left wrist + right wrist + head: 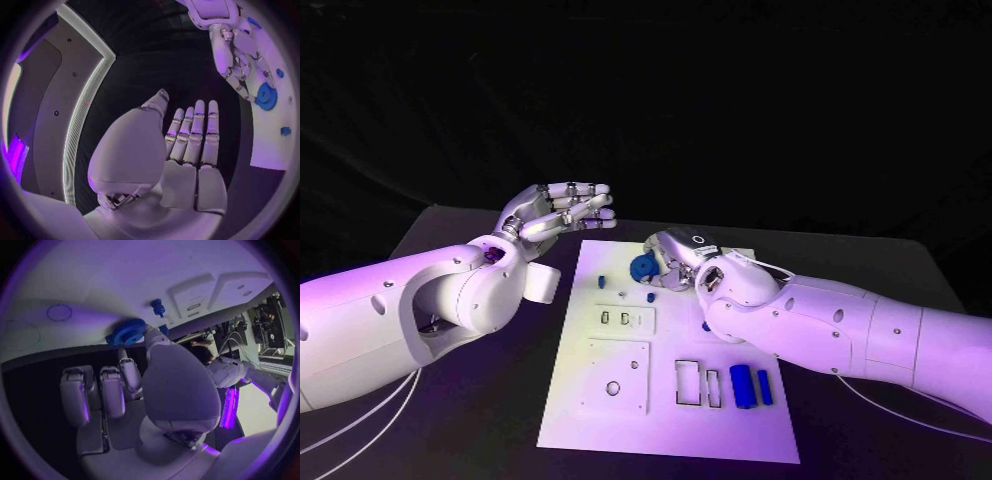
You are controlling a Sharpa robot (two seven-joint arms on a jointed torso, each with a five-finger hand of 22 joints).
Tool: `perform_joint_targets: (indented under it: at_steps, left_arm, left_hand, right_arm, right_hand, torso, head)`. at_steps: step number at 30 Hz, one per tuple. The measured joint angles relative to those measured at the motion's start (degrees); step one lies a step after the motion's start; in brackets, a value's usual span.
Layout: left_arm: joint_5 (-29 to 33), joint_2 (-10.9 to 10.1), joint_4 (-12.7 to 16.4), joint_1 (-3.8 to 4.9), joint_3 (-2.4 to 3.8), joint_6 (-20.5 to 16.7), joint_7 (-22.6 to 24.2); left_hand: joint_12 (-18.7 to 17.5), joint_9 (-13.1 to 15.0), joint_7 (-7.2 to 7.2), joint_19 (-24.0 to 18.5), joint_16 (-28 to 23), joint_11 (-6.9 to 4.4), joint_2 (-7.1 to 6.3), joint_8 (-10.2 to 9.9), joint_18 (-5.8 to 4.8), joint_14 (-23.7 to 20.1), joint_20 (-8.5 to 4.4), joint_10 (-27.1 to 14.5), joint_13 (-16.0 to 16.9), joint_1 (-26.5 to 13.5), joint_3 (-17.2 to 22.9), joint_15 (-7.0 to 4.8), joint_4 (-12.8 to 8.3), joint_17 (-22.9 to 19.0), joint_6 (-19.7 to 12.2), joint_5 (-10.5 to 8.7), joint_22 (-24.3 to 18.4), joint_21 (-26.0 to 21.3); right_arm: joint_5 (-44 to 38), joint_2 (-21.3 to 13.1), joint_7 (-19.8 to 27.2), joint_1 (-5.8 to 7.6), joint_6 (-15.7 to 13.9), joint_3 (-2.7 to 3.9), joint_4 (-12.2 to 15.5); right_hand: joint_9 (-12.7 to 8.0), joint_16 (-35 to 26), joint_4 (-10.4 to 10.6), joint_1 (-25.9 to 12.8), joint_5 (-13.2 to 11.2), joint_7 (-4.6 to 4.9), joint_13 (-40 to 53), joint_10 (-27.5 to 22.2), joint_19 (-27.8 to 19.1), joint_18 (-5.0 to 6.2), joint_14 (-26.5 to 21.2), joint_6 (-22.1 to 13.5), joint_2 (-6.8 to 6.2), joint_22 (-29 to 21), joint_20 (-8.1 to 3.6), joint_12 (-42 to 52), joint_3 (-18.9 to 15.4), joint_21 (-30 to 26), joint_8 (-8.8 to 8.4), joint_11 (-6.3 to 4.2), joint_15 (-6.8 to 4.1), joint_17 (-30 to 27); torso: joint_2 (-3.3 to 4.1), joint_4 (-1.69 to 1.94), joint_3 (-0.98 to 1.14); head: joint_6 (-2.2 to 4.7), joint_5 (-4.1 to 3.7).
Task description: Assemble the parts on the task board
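The white task board [596,400] lies in the middle of the table. A blue gear [643,267] sits flat near the board's far edge. My right hand [681,256] is at the gear [128,332], pinching its rim between the thumb tip and a fingertip while the other fingers curl back. The gear [265,96] and that hand [234,55] also appear in the left wrist view. My left hand [560,212] hovers raised, left of the board's far corner. In its own wrist view the left hand [187,145] has straight fingers and holds nothing.
Two blue cylinders [741,385] [764,388] lie side by side at the board's near right, beside rectangular slots [689,382]. Small blue pieces [602,281] [651,296] sit near the gear. A blue peg [156,305] stands on the near side of the gear.
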Motion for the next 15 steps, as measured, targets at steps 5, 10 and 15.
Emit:
perform_joint_targets:
  at_steps: [5, 10, 15]
  left_arm:
    - [0.0, 0.0, 0.0, 0.00, 0.00, 0.0, 0.0]
    - [0.0, -0.1, 0.0, 0.00, 0.00, 0.0, 0.0]
    - [0.0, -0.1, 0.0, 0.00, 0.00, 0.0, 0.0]
  left_hand:
    - [0.0, 0.0, 0.00, 0.0, 0.0, 0.00, 0.00, 0.0, 0.00, 0.0, 0.00, 0.0, 0.0, 0.0, 0.0, 0.00, 0.0, 0.0, 0.0, 0.00, 0.0, 0.0]
    - [-0.3, -0.1, 0.00, 0.0, -0.4, 0.00, 0.00, -0.3, 0.00, 0.0, 0.00, 0.0, 0.0, 0.0, 0.2, 0.00, -0.2, 0.1, 0.0, 0.00, -0.2, -0.3]
    - [-0.3, -0.1, 0.00, 0.0, -0.4, 0.00, 0.00, -0.3, 0.00, 0.0, 0.00, 0.0, 0.0, 0.0, 0.2, 0.00, -0.2, 0.1, 0.0, 0.00, -0.2, -0.3]
  right_arm:
    - [0.9, -0.3, 0.2, 0.00, 0.4, 0.00, 0.2]
    - [2.2, -0.5, 0.3, 0.00, 1.0, 0.00, 0.4]
    - [3.5, -0.5, 0.5, 0.07, 1.8, 0.06, 0.5]
  right_hand:
    - [0.0, 0.0, 0.1, -2.8, 1.8, -0.46, 0.8, 0.9, 0.0, 0.00, 0.0, 1.5, 1.84, 0.0, 0.00, 0.7, -0.1, 0.0, 0.67, -0.43, 0.00, 0.0]
    - [0.0, 0.2, 0.2, -6.5, 4.0, -0.80, 1.6, 1.7, 0.0, 0.00, -0.1, 2.9, 3.74, 0.0, 0.00, 1.7, 1.3, 0.2, 1.12, -0.82, -0.36, 0.0]
    - [-0.1, 0.2, 0.3, -7.3, 4.2, -0.81, 1.6, 1.7, 0.0, 0.00, 0.0, 2.8, 4.08, 0.0, 0.00, 1.9, 1.5, 0.2, 1.12, -0.82, -0.44, 0.0]
  torso:
    - [0.00, -0.03, 0.03]
    - [0.01, -0.02, 0.08]
    - [0.02, -0.01, 0.07]
  head:
    - [-0.04, 0.01]
    - [-0.12, 0.01]
    - [-0.21, 0.02]
